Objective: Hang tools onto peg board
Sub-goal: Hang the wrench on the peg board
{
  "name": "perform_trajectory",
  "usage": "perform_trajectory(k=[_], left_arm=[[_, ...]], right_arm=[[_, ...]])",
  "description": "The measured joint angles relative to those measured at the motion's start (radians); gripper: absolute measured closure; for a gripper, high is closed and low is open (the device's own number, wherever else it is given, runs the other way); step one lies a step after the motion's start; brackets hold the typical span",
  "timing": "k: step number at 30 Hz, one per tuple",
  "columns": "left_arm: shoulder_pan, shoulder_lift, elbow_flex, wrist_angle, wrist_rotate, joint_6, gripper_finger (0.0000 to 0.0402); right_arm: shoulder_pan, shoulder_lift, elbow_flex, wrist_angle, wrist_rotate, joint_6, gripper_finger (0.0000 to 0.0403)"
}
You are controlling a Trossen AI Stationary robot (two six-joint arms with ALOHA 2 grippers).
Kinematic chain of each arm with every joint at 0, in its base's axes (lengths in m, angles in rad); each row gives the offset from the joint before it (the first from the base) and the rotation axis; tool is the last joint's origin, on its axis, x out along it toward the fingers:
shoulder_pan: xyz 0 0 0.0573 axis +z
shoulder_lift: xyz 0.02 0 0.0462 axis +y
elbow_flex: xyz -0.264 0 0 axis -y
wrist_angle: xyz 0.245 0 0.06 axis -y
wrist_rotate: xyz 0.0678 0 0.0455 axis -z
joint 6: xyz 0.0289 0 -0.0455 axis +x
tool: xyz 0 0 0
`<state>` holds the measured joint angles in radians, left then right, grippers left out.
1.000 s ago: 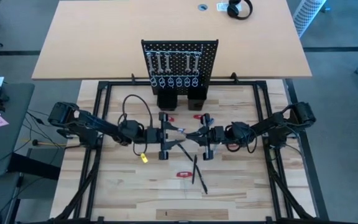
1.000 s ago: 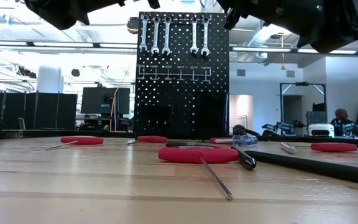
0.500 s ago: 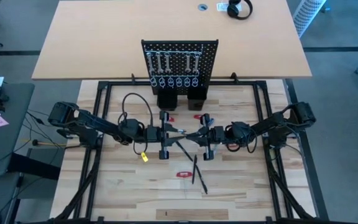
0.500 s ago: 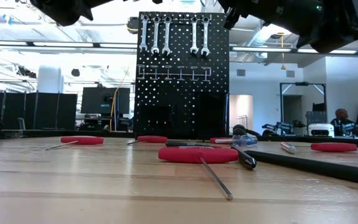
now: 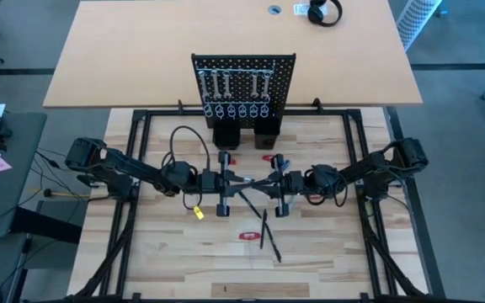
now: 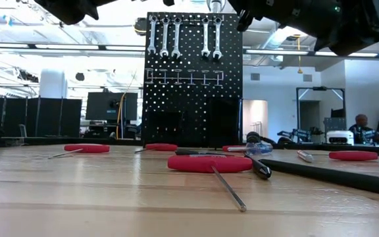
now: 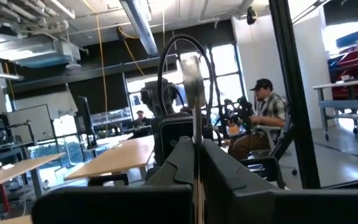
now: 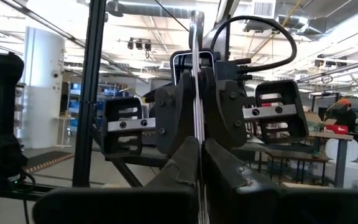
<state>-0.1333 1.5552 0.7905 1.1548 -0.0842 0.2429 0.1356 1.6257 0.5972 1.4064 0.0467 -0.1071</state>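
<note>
A silver wrench (image 5: 250, 179) stands upright above the middle of the table, between my two grippers, which face each other. My left gripper (image 5: 236, 179) is shut on it from the left and my right gripper (image 5: 264, 181) from the right. Each wrist view shows the wrench edge-on as a thin upright strip (image 7: 194, 124) (image 8: 196, 93). At the table's far edge the black peg board (image 5: 242, 88) stands upright, with several silver wrenches (image 6: 183, 36) hanging in its top row. My left gripper pinches the wrench's flat shank (image 7: 195, 163) between its two fingers, coming level from the table's left. The wrench stands upright, clear of the table, its head (image 7: 191, 68) above the fingers. My right gripper pinches the same shank (image 8: 196, 140) between its two fingers, level from the table's right. The wrench rises upright above them, and its top end (image 8: 196, 18) stands in front of my left gripper.
Red-handled tools (image 5: 248, 236) (image 6: 209, 162) and thin black sticks (image 5: 264, 229) lie on the near half of the table. More red pieces (image 5: 227, 158) (image 5: 269, 157) lie before the two black box holders (image 5: 244, 135). A row of ring hooks (image 5: 241, 110) hangs below the wrenches.
My left gripper has edged toward the table's right, closer to my right gripper. The wrench between them, slanted in the high view a second ago, now stands straighter, and a silver tip of it now shows at the top of the low view.
</note>
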Motion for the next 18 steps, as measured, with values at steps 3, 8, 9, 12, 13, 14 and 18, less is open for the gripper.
perform_trajectory(k=[3, 8, 9, 12, 13, 14, 18], left_arm=[[0.000, -0.011, -0.001, -0.029, -0.005, -0.013, 0.0400], [0.001, -0.086, -0.001, -0.165, -0.051, -0.021, 0.0401], [0.001, -0.101, -0.001, -0.183, -0.056, -0.030, 0.0401], [0.001, -0.142, 0.000, -0.232, -0.073, -0.064, 0.0401], [0.001, -0.149, 0.000, -0.240, -0.074, -0.082, 0.0401], [0.003, -0.155, 0.000, -0.247, -0.075, -0.100, 0.0401], [0.023, -0.155, 0.000, -0.249, -0.074, -0.172, 0.0401]], right_arm=[[-0.005, -0.003, 0.000, -0.020, 0.005, 0.006, 0.0359], [-0.013, -0.074, 0.000, -0.184, 0.012, 0.005, 0.0293], [-0.015, -0.095, 0.000, -0.225, 0.015, 0.005, 0.0277], [-0.021, -0.157, 0.005, -0.374, 0.029, 0.005, 0.0233], [-0.021, -0.177, 0.015, -0.434, 0.030, 0.005, 0.0221], [-0.021, -0.192, 0.030, -0.494, 0.031, 0.008, 0.0210], [-0.017, -0.197, 0.103, -0.651, 0.031, 0.028, 0.0187]])
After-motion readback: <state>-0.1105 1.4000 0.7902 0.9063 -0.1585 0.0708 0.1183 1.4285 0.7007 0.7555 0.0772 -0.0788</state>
